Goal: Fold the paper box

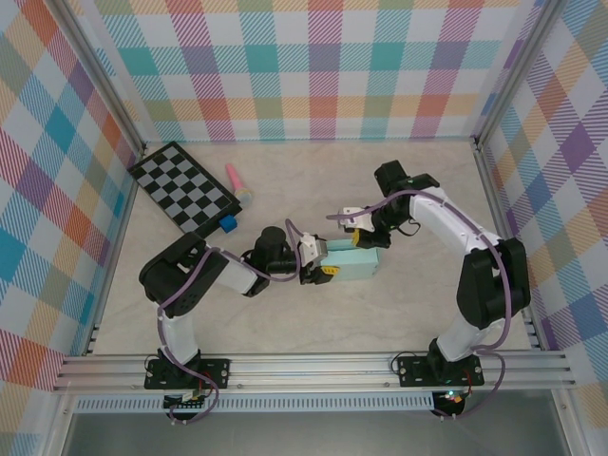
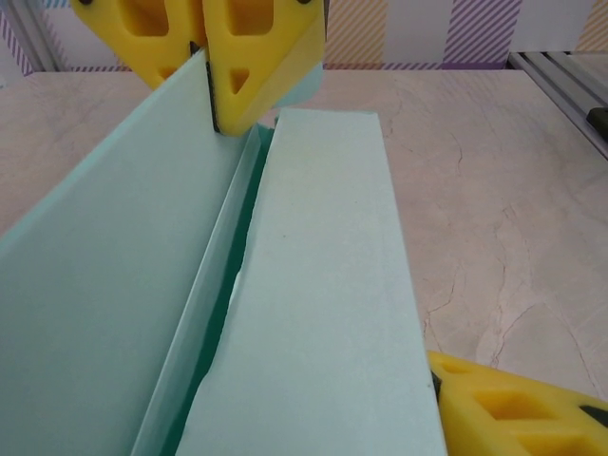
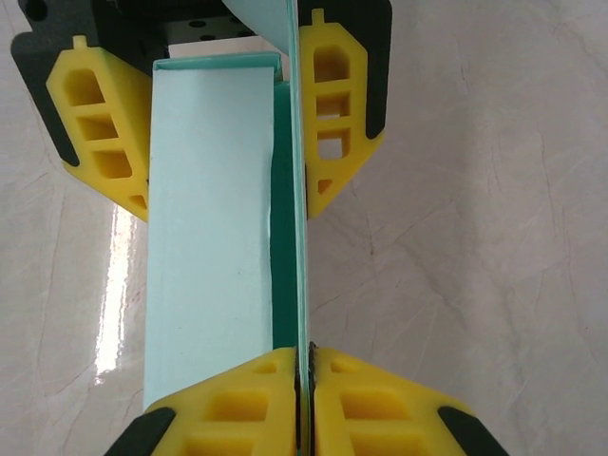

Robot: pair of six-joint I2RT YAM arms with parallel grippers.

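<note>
Carefully: right fingers [image 3: 247, 404] pinch the flap [image 2: 95, 285] of the pale mint-cyan thin card box [image 3: 209, 237], left fingers [image 3: 104, 142] clamp it; I'd fold slowly.

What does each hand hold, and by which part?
The right hand pinches the upright flap of the paper box at its free edge. The left hand clasps the box body across its width, at one end.
</note>
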